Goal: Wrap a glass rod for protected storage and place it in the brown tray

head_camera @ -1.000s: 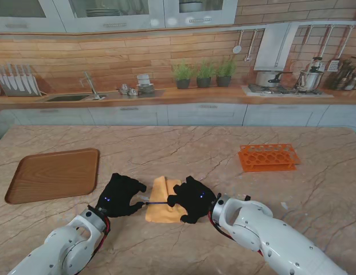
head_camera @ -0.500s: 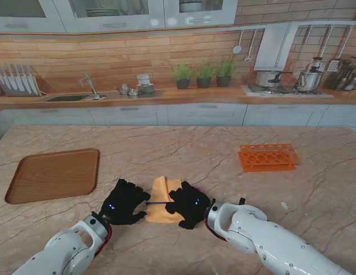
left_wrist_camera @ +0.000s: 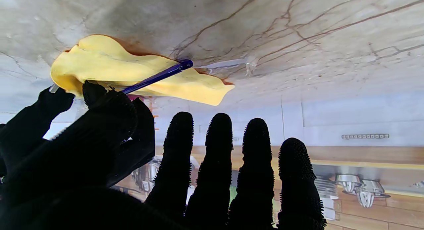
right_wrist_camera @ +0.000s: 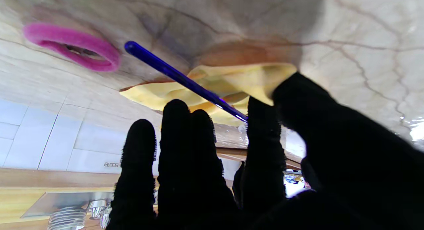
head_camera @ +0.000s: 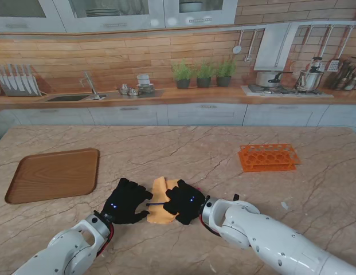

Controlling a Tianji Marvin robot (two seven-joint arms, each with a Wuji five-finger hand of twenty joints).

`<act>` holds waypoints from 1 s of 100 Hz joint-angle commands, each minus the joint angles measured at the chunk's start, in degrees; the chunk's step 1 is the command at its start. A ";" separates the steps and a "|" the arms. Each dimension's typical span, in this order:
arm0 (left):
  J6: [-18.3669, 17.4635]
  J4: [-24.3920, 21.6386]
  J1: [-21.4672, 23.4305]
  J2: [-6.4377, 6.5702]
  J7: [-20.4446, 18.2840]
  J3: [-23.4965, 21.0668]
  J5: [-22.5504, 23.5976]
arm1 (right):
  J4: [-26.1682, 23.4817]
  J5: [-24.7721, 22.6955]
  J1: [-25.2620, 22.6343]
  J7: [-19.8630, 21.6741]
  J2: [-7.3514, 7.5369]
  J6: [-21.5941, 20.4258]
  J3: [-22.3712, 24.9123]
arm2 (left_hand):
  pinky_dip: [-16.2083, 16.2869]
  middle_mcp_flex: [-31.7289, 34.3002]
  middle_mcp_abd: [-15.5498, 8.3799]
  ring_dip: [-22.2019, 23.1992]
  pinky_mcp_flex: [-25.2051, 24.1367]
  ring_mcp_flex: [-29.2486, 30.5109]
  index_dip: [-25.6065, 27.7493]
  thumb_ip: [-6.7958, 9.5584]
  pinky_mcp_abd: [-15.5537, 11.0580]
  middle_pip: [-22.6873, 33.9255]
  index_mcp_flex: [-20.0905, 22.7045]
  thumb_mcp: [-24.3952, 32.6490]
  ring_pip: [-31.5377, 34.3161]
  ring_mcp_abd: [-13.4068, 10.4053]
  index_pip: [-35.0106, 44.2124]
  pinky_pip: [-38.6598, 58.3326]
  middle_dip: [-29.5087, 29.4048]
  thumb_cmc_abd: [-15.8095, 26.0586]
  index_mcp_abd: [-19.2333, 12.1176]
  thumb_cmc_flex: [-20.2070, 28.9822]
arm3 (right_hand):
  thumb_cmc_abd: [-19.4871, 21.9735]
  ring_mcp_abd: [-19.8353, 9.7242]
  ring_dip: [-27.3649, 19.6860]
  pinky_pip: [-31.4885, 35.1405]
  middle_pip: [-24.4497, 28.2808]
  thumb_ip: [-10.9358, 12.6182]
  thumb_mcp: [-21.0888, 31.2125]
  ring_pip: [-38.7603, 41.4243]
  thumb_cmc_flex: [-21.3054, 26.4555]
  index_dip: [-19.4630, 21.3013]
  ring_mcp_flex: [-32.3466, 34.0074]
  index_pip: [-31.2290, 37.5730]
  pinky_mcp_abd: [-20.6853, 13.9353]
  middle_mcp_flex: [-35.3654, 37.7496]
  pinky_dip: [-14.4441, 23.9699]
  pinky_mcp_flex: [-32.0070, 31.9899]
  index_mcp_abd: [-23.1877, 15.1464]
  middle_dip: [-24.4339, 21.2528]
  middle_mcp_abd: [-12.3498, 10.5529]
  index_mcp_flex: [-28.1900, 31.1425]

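Observation:
A blue glass rod (head_camera: 157, 203) lies across a crumpled yellow cloth (head_camera: 160, 192) near the table's front, between my two gloved hands. My right hand (head_camera: 182, 201) rests on the cloth's right part. In the right wrist view its thumb and forefinger are apart at the cloth's edge, not pinching the rod (right_wrist_camera: 180, 78). My left hand (head_camera: 127, 200) sits just left of the cloth with its fingers (left_wrist_camera: 215, 147) straight and apart, holding nothing. The rod (left_wrist_camera: 155, 77) slants over the cloth (left_wrist_camera: 132, 69). The brown tray (head_camera: 54, 173) lies empty at the far left.
An orange tube rack (head_camera: 268, 156) stands at the right, farther from me. A pink ring (right_wrist_camera: 73, 46) lies on the marble beyond the rod's free tip. A small clear item (left_wrist_camera: 228, 62) lies near the cloth.
My right hand has slid left over the cloth, closer to the left hand. The left hand has shifted slightly right and nearer to me. The rod has stayed roughly in place.

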 commanded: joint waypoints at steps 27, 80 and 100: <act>-0.89 -0.07 -1.27 -0.71 -1.98 1.59 -1.84 | 1.15 0.69 -1.51 -2.07 -0.70 -1.49 2.84 | -3.60 -5.70 -0.16 -6.47 -6.40 -7.77 0.69 1.22 -0.78 -3.86 -1.06 -4.60 -9.78 -3.18 1.35 -10.56 -3.13 3.51 -0.38 0.18 | 3.20 -0.27 -0.40 2.28 0.98 -1.12 0.24 2.09 2.27 -1.84 1.22 -0.63 -0.76 1.44 -0.36 0.04 -5.30 0.67 -0.66 3.03; -0.74 -0.05 -3.61 -2.15 -4.05 3.03 -7.90 | 5.60 4.87 2.05 -4.84 -2.57 -2.03 3.18 | -4.37 -7.80 0.55 -10.17 -6.28 -11.11 0.27 2.26 -0.71 -6.68 -1.23 -21.07 -15.14 -3.61 -0.22 -19.81 -5.95 11.78 -0.04 4.14 | 3.67 -0.56 -0.50 2.28 0.91 -0.82 -0.27 1.99 2.26 -1.28 1.49 -0.49 -1.16 1.91 -0.42 0.67 -5.55 0.76 -0.98 2.65; -1.12 -0.26 -3.69 -2.88 -3.44 2.52 -10.42 | 8.91 7.18 4.89 -5.66 -3.61 -1.05 0.99 | -4.55 -8.80 0.56 -10.31 -6.31 -11.90 -0.02 2.65 -1.06 -7.03 -1.91 -20.19 -15.62 -3.81 -1.20 -20.37 -6.06 11.71 -0.74 6.88 | 3.76 -0.56 -0.51 2.28 0.90 -0.84 -0.49 1.99 2.14 -1.26 1.49 -0.64 -1.16 1.91 -0.42 0.67 -5.83 0.79 -0.98 2.51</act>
